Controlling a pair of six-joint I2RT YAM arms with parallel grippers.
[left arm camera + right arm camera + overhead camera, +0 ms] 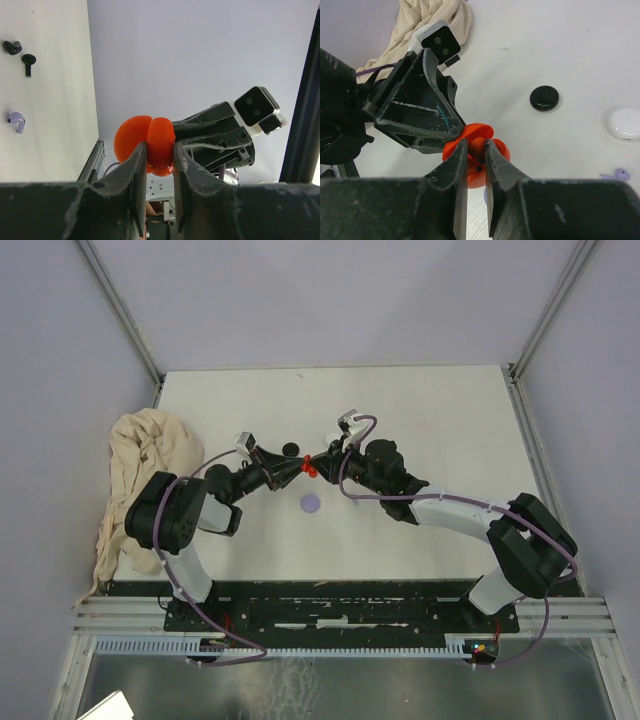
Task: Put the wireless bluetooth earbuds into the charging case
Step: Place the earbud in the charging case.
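Earbuds (12,47) lie loose on the table (450,420): two black ones at the upper left of your left wrist view, a lilac earbud (16,121) just below them. Mid-frame there, your left gripper (160,152) is pinching the open red charging case (131,137). In your right wrist view the right gripper (476,152) is clamped on something red at that case, possibly a red earbud, though you can't tell for sure; a black disc (544,98) lies to its upper right

The left end effector (298,470) and right end effector (322,462) meet at the red charging case (310,468); a lilac disc (311,503) lies near its base-ward side, a black disc (291,449) just beyond it.
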